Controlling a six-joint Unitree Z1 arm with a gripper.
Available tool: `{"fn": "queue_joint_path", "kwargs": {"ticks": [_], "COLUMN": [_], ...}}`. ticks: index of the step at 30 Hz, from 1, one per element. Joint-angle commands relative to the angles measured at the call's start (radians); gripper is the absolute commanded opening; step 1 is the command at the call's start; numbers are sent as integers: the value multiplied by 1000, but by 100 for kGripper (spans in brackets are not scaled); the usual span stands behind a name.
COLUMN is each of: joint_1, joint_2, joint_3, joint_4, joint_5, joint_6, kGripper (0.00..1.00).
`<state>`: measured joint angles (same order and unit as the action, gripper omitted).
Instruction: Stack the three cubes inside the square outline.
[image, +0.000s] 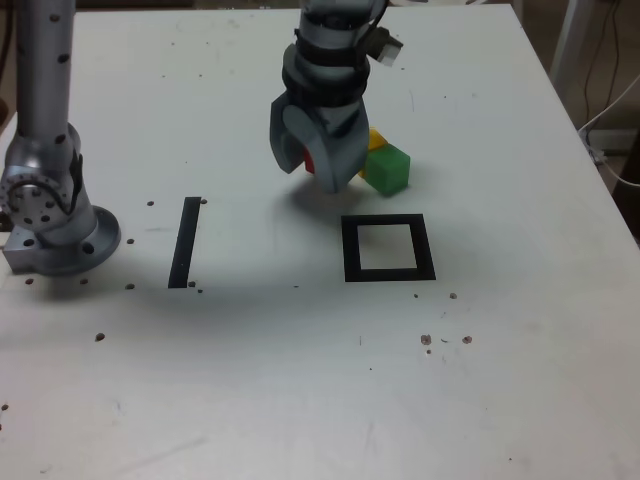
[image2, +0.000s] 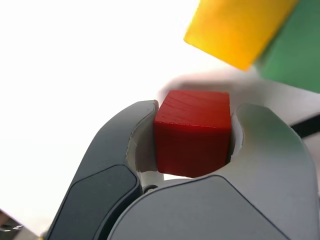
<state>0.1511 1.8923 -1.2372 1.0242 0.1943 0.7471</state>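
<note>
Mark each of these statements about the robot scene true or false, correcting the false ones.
1. The red cube is between the gripper's jaws. True.
2. The green cube sits inside the square outline. False: it lies outside, beyond the frame's upper edge in the exterior view.
3. The yellow cube is beside the green one. True.
4. All three cubes are stacked. False: no stack stands in the outline, whose white centre is bare.
5. The straight black strip is on the exterior view's left of the outline. True.
</note>
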Motion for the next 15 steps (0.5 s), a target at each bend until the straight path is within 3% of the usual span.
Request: {"fn": "queue_joint_path", "kwargs": {"ticks": [1, 7, 15], "joint_1": [-14, -54, -116], "joint_2": [-18, -41, -48], "joint_3": [-8, -16, -26], "joint_4": [2, 4, 22], "joint_5": [-24, -76, -109], "joint_6": [-38, -182, -431], "kGripper": [34, 34, 34]}}
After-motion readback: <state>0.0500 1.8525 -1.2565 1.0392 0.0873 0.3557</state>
